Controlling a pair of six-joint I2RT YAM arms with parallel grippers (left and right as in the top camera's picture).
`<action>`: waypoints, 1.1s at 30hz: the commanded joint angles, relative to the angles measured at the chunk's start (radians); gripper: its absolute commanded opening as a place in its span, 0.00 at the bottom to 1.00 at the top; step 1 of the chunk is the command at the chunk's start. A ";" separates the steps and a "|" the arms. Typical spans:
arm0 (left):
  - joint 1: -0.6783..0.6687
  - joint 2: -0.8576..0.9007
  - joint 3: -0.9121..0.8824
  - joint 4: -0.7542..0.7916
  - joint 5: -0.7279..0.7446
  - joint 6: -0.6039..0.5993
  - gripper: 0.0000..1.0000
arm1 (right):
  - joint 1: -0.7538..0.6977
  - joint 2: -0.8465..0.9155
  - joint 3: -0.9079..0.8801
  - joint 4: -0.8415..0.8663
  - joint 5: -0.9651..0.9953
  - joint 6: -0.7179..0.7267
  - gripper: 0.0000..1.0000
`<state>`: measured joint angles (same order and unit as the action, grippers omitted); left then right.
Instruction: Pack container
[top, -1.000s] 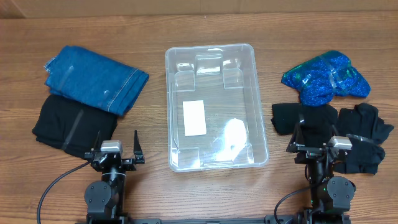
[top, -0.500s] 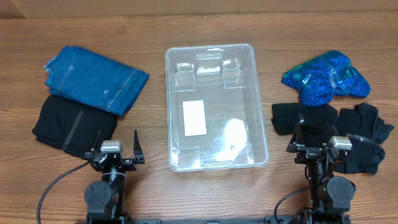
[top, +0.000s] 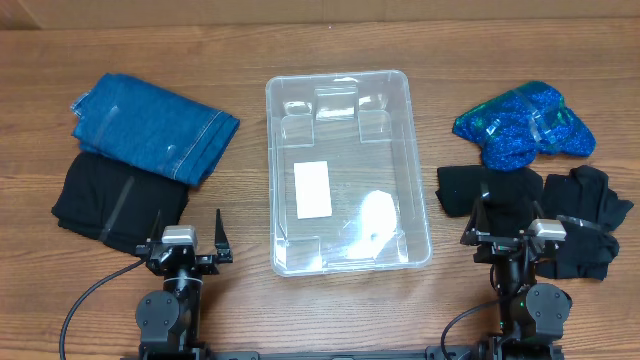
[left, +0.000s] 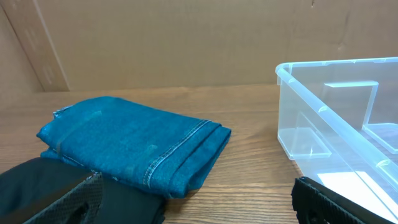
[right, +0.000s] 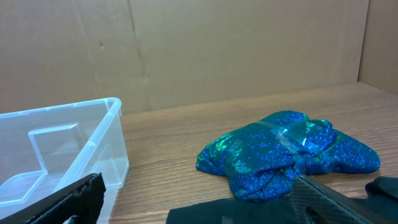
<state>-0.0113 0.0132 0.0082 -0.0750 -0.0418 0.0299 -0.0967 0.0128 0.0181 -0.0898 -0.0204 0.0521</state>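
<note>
The clear plastic container (top: 346, 170) stands empty in the middle of the table, a white label on its bottom. It also shows in the left wrist view (left: 339, 124) and the right wrist view (right: 59, 146). Folded blue jeans (top: 152, 125) and a black garment (top: 118, 205) lie to its left. A sparkly blue garment (top: 522, 125) and black clothes (top: 530, 210) lie to its right. My left gripper (top: 186, 240) is open and empty at the front left. My right gripper (top: 508, 232) is open and empty at the front right, above the black clothes.
A cardboard wall (left: 186, 43) stands behind the table. The jeans (left: 134, 143) lie just ahead of my left fingers. The sparkly garment (right: 286, 152) lies ahead of my right fingers.
</note>
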 joint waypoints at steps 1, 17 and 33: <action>0.007 -0.009 -0.003 0.005 0.017 0.000 1.00 | 0.002 -0.009 -0.010 0.007 -0.007 0.074 1.00; 0.007 0.274 0.646 -0.521 0.053 -0.112 1.00 | 0.002 0.348 0.532 -0.389 -0.007 0.158 1.00; 0.007 1.051 1.499 -1.102 0.311 0.037 1.00 | -0.058 1.300 1.233 -0.724 -0.027 0.072 1.00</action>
<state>-0.0113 0.9871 1.3590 -1.1084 0.1909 0.0093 -0.1051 1.2518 1.2015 -0.8448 -0.0284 0.1486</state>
